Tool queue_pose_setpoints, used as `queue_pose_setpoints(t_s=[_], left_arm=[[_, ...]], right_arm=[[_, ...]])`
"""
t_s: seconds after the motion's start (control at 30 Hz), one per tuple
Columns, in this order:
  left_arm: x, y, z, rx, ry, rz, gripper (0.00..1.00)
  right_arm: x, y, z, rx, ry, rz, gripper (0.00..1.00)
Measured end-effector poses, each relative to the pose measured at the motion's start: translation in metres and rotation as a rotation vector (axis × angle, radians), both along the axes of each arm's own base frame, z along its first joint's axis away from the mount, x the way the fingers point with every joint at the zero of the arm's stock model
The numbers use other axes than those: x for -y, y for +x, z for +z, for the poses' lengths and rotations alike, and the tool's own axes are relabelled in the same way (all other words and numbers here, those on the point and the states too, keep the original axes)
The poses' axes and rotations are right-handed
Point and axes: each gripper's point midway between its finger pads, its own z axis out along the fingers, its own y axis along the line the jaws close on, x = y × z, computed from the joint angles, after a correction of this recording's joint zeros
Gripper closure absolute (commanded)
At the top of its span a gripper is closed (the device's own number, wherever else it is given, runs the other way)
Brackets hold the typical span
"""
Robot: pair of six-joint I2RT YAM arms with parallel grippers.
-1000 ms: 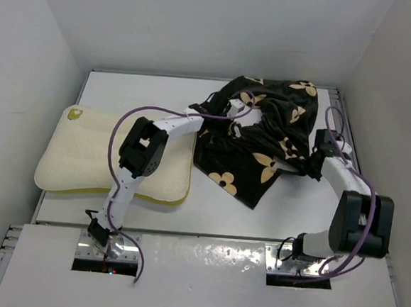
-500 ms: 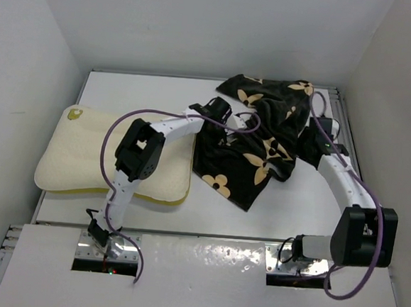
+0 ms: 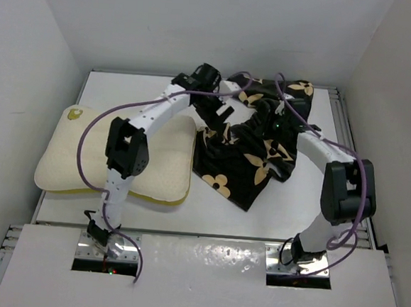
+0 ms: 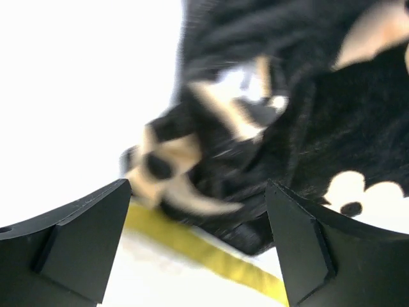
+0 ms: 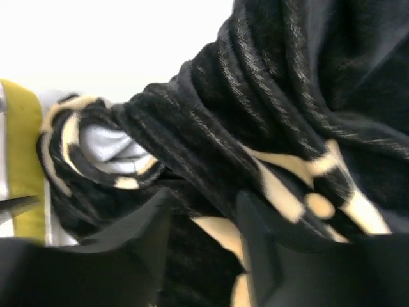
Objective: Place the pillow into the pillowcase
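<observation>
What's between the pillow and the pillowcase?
No loose object is between them. The pillow lies right beside the pillowcase on the table. The left arm stretches over the pillow's right half, and the pillowcase is bunched, with no open mouth visible.

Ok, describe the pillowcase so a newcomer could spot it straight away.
Look at the white table, far half, right of centre. A crumpled cloth lies there, the pillowcase. It is black with tan flowers, unlike the plain cream pillow beside it.
</observation>
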Motion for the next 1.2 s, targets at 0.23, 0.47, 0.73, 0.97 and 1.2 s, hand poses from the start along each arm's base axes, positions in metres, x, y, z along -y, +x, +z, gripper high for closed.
queue_pose_setpoints(t_s=[0.23, 0.47, 0.73, 0.97, 1.2], left_arm=[[-0.038, 0.03, 0.032, 0.064, -0.071, 0.18, 0.21], [0.0, 0.034, 0.004, -0.022, -0.199, 0.202, 0.16], [0.005, 0.012, -0.047, -0.149, -0.184, 0.21, 0.77], [0.0, 0.0, -0.074, -0.197, -0.135, 0.176, 1.0], [-0.004, -0.01, -0.079, -0.191, -0.079, 0.089, 1.0]], right_arm=[[-0.04, 0.035, -0.013, -0.013, -0.014, 0.12, 0.41], [-0.058, 0.039, -0.043, -0.075, -0.055, 0.166, 0.41], [-0.056, 0.033, -0.089, -0.175, -0.121, 0.167, 1.0], [-0.03, 0.049, -0.069, -0.149, -0.127, -0.015, 1.0], [0.041, 0.082, 0.048, 0.128, -0.032, -0.32, 1.0]])
